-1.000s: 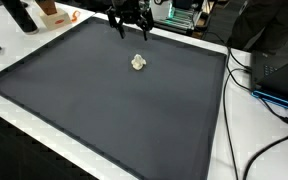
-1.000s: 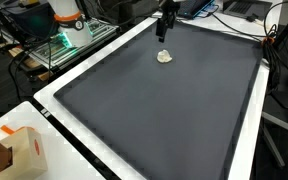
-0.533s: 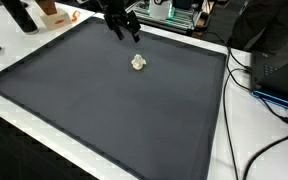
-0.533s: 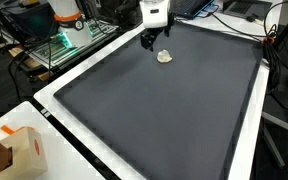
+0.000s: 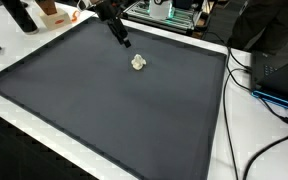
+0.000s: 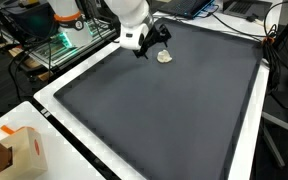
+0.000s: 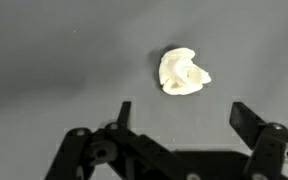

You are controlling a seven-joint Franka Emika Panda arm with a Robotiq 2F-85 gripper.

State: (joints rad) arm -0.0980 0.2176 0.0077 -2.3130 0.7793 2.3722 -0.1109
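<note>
- The gripper (image 7: 182,116) has its two black fingers (image 7: 124,112) spread wide, with nothing but bare surface in the gap between them.
- A small crumpled whitish wad (image 7: 184,72) lies just beyond the fingertips in the wrist view. It sits roughly in line with the middle of the gap and clear of both fingers.
- Neither finger touches the wad, and a strip of dark mat (image 7: 54,50) shows between the fingertips and its nearest edge.
- In an exterior view the gripper (image 5: 123,40) hangs tilted over the far part of the mat. The wad (image 5: 138,63) rests near it, a little forward of the fingertips and to one side.
- In an exterior view the gripper (image 6: 150,44) sits at the end of the white arm, with the wad (image 6: 165,56) just beside the fingers and apart from them.
- The wad rests alone on the mat, and no other object lies close to the fingers.
- The mat covers most of a white tabletop (image 5: 234,130), whose border runs well outside the fingers' reach area.
- Cables (image 5: 274,105) trail over the tabletop's edge, well apart from the fingers.
- A cardboard box (image 6: 19,150) stands off the mat, away from the fingers.
</note>
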